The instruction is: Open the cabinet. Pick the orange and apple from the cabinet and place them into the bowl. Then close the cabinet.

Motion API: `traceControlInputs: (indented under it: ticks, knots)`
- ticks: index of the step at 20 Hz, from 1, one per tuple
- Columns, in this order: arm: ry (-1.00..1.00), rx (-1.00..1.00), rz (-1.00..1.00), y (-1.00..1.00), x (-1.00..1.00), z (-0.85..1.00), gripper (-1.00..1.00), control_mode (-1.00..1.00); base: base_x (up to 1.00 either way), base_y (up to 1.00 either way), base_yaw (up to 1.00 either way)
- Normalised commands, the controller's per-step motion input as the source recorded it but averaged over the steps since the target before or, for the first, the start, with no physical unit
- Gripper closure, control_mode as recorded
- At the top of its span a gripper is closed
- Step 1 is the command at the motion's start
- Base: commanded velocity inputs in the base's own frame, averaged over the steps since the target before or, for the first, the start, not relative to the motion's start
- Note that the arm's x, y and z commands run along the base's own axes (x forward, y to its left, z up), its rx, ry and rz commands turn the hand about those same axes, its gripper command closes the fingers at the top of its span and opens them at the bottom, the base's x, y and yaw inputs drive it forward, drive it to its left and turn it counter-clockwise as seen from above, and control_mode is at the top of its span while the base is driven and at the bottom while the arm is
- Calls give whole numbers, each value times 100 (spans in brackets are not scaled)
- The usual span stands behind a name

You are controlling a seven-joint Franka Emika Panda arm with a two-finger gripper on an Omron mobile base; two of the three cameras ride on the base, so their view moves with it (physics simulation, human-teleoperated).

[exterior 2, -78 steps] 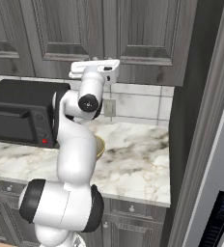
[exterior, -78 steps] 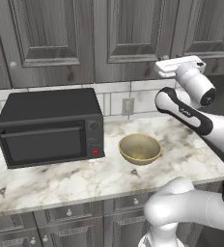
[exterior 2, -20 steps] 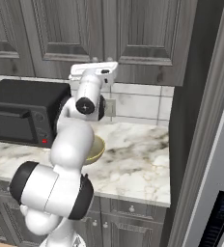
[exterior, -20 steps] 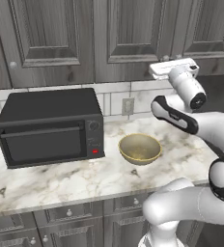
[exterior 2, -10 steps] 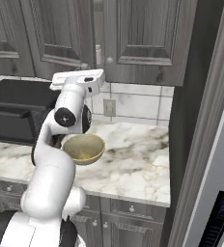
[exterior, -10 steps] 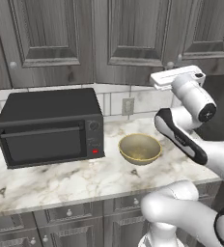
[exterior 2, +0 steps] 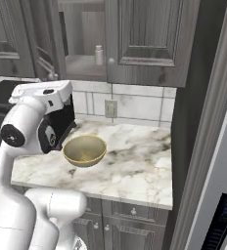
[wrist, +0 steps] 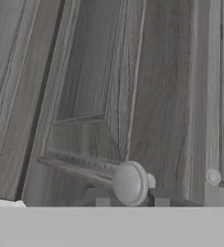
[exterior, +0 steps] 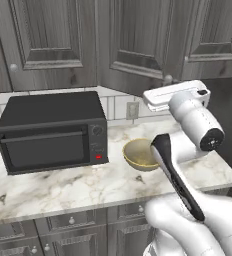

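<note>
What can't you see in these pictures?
- Orange and apple: not visible; in the right base view the half-open cabinet door and the shut door cover most of the shelf.
- Small pale item on the shelf: too small to identify.
- Hand on the knob: fingertips cut off at the bottom, hand view.

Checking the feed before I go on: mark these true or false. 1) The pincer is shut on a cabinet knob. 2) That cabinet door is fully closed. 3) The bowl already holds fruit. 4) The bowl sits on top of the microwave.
1) True: the pincer is shut on the round silver knob of the dark grey wood-grain cabinet door.
2) False: the door is swung partly open, and the lighter grey shelf shows behind it.
3) False: the olive-tan round bowl is empty.
4) False: the bowl stands on the white marble counter, right of the black microwave oven.
</note>
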Motion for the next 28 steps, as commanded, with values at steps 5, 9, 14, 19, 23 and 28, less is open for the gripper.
traceControlInputs:
  ticks: [5,9,14,19,23,28]
  knots:
    - [0,-9,-13,98,-77,-1,-100,-100,0,0,0]
    - [2,-6,-7,41,-14,-5,-100,-100,0,0,0]
    - [-11,2,-1,-16,-35,0,-100,-100,0,0,0]
    - [-13,21,-4,-97,-67,8,-100,-100,0,0,0]
    - [-14,29,4,-100,-58,12,-100,-100,0,0,0]
    - [-5,21,20,-93,3,1,-100,-100,0,0,0]
